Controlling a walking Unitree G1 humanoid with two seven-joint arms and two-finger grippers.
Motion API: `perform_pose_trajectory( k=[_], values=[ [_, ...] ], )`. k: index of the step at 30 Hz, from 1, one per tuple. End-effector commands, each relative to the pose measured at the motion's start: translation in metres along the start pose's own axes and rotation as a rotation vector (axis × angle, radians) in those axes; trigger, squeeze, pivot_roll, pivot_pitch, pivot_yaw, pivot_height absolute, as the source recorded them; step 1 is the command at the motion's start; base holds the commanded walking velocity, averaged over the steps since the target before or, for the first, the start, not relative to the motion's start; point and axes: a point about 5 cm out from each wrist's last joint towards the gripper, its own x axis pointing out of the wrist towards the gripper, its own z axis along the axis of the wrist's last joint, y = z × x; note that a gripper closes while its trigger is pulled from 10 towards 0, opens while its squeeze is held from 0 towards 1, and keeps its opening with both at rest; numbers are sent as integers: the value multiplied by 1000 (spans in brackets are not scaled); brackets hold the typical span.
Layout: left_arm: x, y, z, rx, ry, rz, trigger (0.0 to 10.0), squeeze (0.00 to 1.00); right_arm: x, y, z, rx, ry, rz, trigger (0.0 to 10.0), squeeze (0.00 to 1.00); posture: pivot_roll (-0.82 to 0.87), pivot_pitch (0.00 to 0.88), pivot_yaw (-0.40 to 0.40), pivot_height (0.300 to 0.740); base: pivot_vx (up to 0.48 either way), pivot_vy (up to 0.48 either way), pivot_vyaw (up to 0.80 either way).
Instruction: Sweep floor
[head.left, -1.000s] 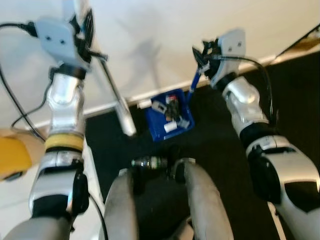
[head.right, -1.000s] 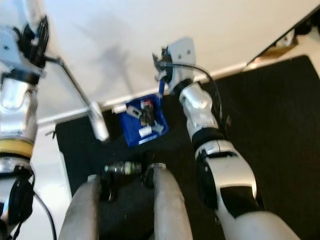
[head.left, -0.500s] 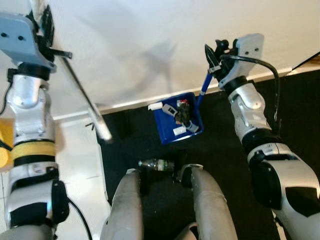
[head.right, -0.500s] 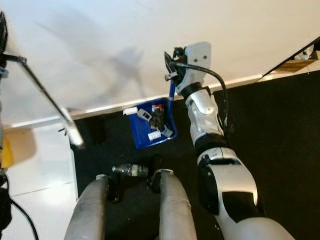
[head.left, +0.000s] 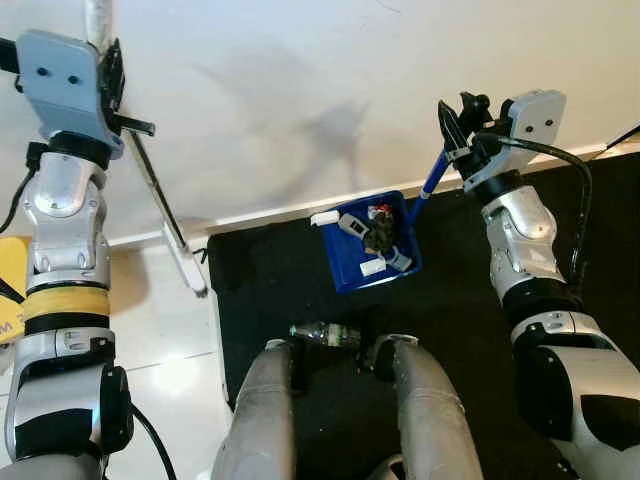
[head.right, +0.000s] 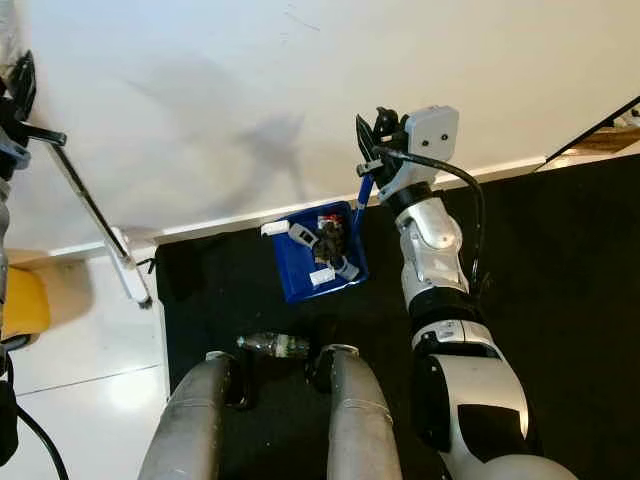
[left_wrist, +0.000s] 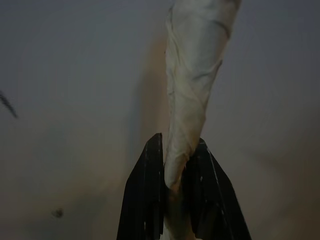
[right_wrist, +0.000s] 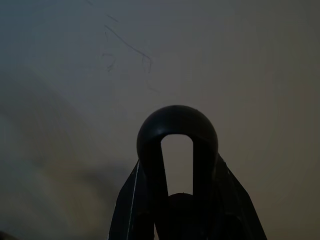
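Observation:
My left gripper (head.left: 106, 78) is raised at the left, shut on the white-taped broom handle (left_wrist: 192, 75). The metal pole (head.left: 156, 190) slants down to the broom head (head.left: 192, 272), which is at the left edge of the black mat (head.left: 270, 290). My right gripper (head.left: 456, 118) is shut on the looped top of the dustpan handle (right_wrist: 177, 120). The blue dustpan (head.left: 350, 262) rests on the mat by the wall and holds several bits of litter. A plastic bottle (head.left: 325, 332) lies on the mat just in front of my legs.
A white wall (head.left: 300, 90) with a baseboard runs across the back. Pale floor tiles (head.left: 170, 340) lie left of the mat, with a yellow object (head.left: 8, 290) at the far left. A doorway edge (head.right: 600, 135) shows at the far right.
The broom head has swung left, away from the dustpan, to the mat's left edge. The camera view has also shifted and sharpened. The dustpan stays by the wall in my right gripper.

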Motion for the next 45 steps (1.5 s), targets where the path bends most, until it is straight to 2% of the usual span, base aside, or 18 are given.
perform_pose_trajectory(
  k=[1, 3, 5, 6, 8, 12, 17, 21, 24, 26, 29, 32, 33, 35, 37, 39, 42, 45],
  values=[
    [-4, -1, 1, -34, 6, 22, 10000, 0, -8, 11, -15, 115, 31, 10, 10000, 0, 79, 289, 68, 740, 0, 0, 0],
    [-5, -5, 0, -76, 14, 30, 10000, 0, -9, 10, -14, 116, 29, 9, 10000, 0, 77, 271, 62, 740, 0, 0, 0],
    [-10, -18, -4, -192, 62, 53, 10000, 0, -11, 7, -13, 115, 26, 7, 10000, 0, 72, 242, 53, 740, 0, 0, 0],
    [-10, -18, -4, -192, 62, 53, 10000, 0, -11, 7, -13, 115, 26, 7, 10000, 0, 72, 242, 53, 740, 0, 0, 0],
    [-16, -35, -10, -296, 130, 57, 10000, 0, -16, 5, -16, 119, 44, 1, 10000, 0, 66, 213, 46, 740, 0, 0, 0],
    [-24, -56, -20, -295, 245, 3, 10000, 0, -25, 1, -24, 115, 83, -18, 10000, 0, 62, 183, 41, 740, 0, 0, 0],
    [-30, -71, -23, -240, 337, -56, 10000, 0, -31, -2, -26, 120, 91, -43, 10000, 0, 57, 158, 44, 740, 0, 0, 0],
    [-31, -72, -17, -234, 346, -73, 10000, 0, -31, -2, -24, 137, 77, -65, 10000, 0, 51, 138, 46, 740, 0, 0, 0],
    [-29, -67, -14, -247, 334, -53, 10000, 0, -31, -2, -24, 142, 72, -70, 10000, 0, 52, 130, 46, 740, 0, 0, 0],
    [-21, -48, -4, -260, 300, 29, 10000, 0, -29, 1, -23, 159, 64, -80, 10000, 0, 64, 119, 46, 740, 0, 0, 0],
    [-15, -34, 6, -273, 277, 61, 10000, 0, -29, 2, -25, 169, 64, -88, 10000, 0, 74, 114, 48, 740, 0, 0, 0],
    [-10, -12, 12, -189, 309, 119, 10000, 0, -29, 4, -27, 181, 67, -103, 10000, 0, 91, 105, 55, 740, 0, 0, 0],
    [-10, -12, 12, -189, 309, 119, 10000, 0, -29, 4, -27, 181, 67, -103, 10000, 0, 91, 105, 55, 740, 0, 0, 0],
    [-12, 9, 7, -167, 376, 200, 10000, 0, -28, 5, -26, 190, 59, -116, 10000, 0, 99, 98, 63, 740, 0, 0, 0],
    [-14, 16, 6, -181, 395, 226, 10000, 0, -27, 6, -26, 192, 56, -119, 10000, 0, 99, 98, 63, 740, 0, 0, 0],
    [-21, 32, 2, -102, 395, 276, 10000, 0, -27, 5, -25, 196, 47, -131, 10000, 0, 104, 91, 73, 740, 0, 0, 0],
    [-27, 41, 0, -47, 402, 258, 10000, 0, -27, 4, -25, 198, 43, -142, 10000, 0, 107, 85, 75, 740, 0, 0, 0],
    [-28, 43, -1, -53, 407, 241, 10000, 0, -27, 3, -25, 198, 43, -145, 10000, 0, 107, 85, 75, 740, 0, 0, 0]
  ],
)
